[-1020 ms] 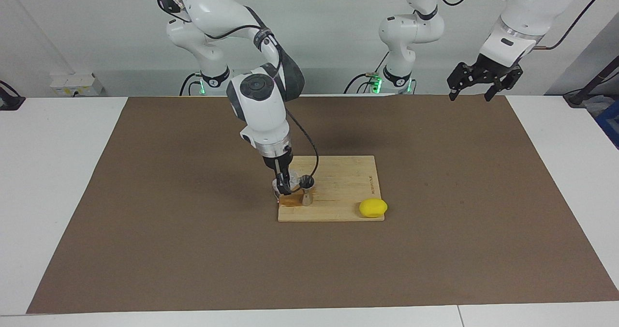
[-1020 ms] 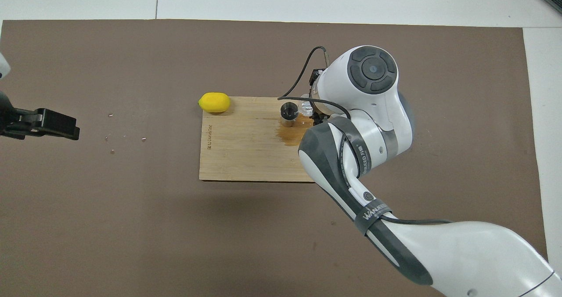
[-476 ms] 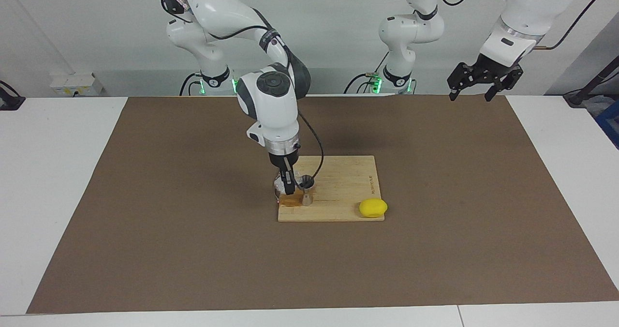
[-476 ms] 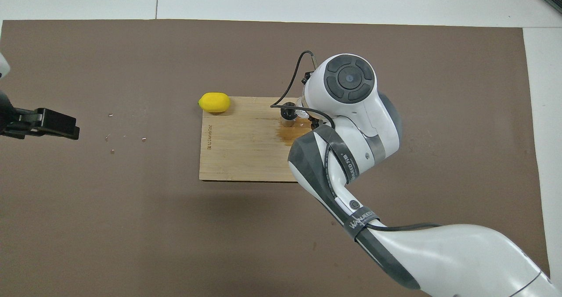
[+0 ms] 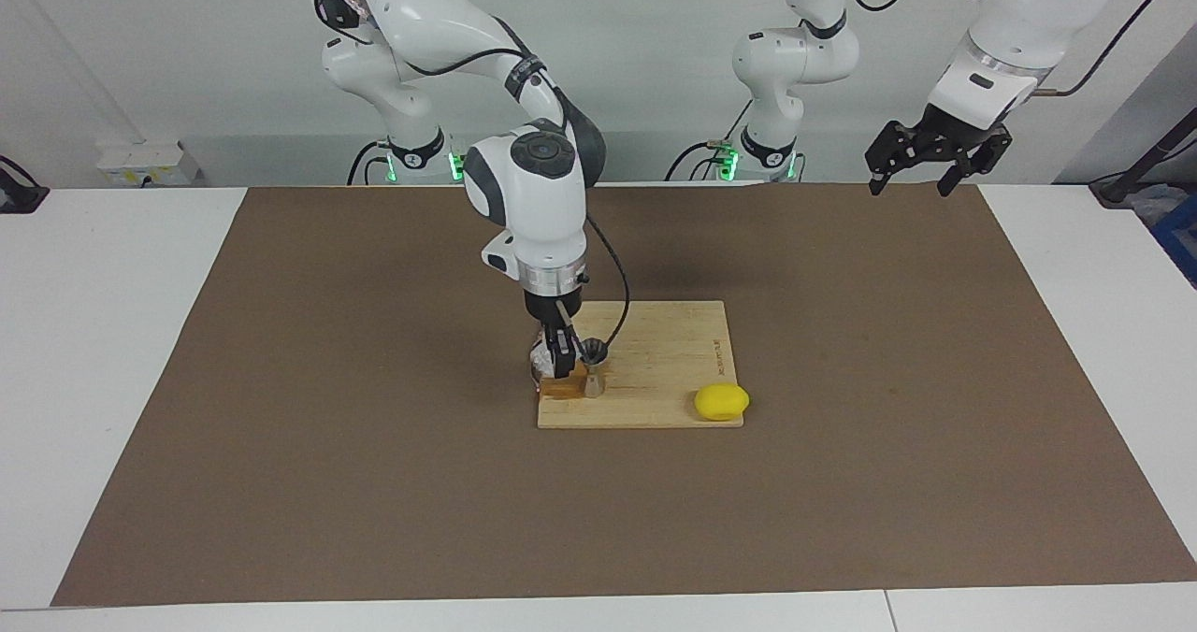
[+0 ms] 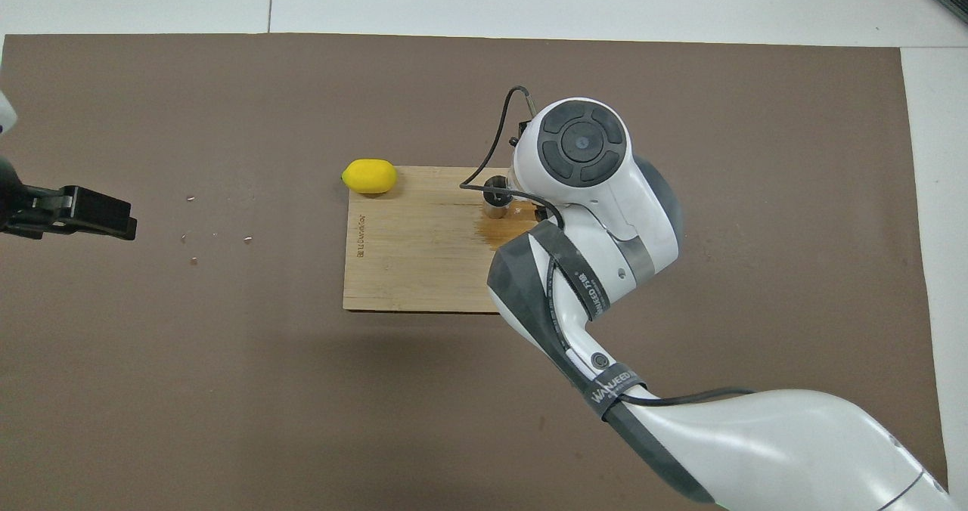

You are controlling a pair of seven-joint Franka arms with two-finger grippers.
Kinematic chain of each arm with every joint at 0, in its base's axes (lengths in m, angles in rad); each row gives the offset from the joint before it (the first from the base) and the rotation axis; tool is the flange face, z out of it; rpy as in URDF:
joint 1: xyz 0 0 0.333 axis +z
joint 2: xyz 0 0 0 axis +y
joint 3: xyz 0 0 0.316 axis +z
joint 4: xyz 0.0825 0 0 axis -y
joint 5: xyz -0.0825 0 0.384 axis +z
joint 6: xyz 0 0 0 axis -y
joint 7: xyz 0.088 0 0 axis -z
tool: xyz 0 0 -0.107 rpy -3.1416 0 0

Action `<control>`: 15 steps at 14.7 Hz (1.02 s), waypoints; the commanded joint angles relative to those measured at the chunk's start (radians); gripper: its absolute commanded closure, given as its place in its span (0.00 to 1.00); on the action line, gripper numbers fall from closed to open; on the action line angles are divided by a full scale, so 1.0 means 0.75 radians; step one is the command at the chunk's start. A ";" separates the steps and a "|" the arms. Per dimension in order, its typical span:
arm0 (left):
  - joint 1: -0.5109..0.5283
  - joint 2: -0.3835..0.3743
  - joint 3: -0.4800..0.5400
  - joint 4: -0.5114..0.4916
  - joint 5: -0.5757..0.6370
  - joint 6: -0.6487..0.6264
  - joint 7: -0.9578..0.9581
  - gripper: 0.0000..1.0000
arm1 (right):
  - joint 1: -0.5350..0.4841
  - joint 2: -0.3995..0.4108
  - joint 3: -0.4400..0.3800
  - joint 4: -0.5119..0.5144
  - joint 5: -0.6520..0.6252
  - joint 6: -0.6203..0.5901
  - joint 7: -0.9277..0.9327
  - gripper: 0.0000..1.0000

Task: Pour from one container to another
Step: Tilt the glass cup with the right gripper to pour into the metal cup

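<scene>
Clamped on the clear cup (image 5: 540, 359), the right gripper (image 5: 559, 361) has swung back upright just beside the jigger (image 5: 594, 370) on the board (image 5: 655, 370), suggesting pouring is done, while the left gripper (image 5: 921, 160) waits with fingers apart.

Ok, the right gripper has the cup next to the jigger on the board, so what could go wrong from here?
1. The right gripper, shut on the clear cup, sits close against the jigger; a nudge could tip the narrow-waisted thing over.
2. A wet stain already marks the board, so more liquid may miss the jigger's small mouth.

The left gripper waits, open, over the mat's edge.
</scene>
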 commanded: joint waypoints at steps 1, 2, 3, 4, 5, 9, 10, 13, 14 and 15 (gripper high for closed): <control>0.007 -0.021 0.002 -0.023 -0.002 0.011 0.011 0.00 | 0.011 0.034 0.007 0.056 -0.052 -0.035 0.020 1.00; 0.009 -0.021 0.000 -0.023 -0.002 0.011 0.011 0.00 | 0.015 0.036 0.007 0.064 -0.058 -0.035 0.018 1.00; 0.009 -0.021 -0.001 -0.023 -0.002 0.011 0.009 0.00 | 0.023 0.036 0.007 0.066 -0.075 -0.037 0.016 1.00; 0.013 -0.021 0.002 -0.023 -0.002 0.011 0.009 0.00 | 0.023 0.036 0.009 0.066 -0.093 -0.041 0.016 1.00; 0.030 -0.021 0.000 -0.023 -0.002 0.011 0.011 0.00 | 0.025 0.036 0.007 0.066 -0.099 -0.049 0.014 1.00; 0.071 -0.029 -0.003 -0.027 -0.002 0.009 0.007 0.00 | 0.031 0.036 0.009 0.074 -0.138 -0.052 0.012 1.00; 0.073 -0.031 -0.007 -0.041 -0.002 0.015 0.007 0.00 | 0.031 0.036 0.009 0.074 -0.140 -0.054 0.012 1.00; 0.097 -0.035 -0.054 -0.049 -0.002 0.037 0.015 0.00 | 0.033 0.036 0.009 0.074 -0.144 -0.056 0.012 1.00; 0.099 -0.037 -0.056 -0.057 -0.002 0.037 0.018 0.00 | 0.033 0.036 0.009 0.074 -0.144 -0.056 0.010 1.00; 0.093 -0.037 -0.058 -0.059 -0.002 0.037 0.018 0.00 | 0.033 0.036 0.009 0.074 -0.148 -0.058 0.010 1.00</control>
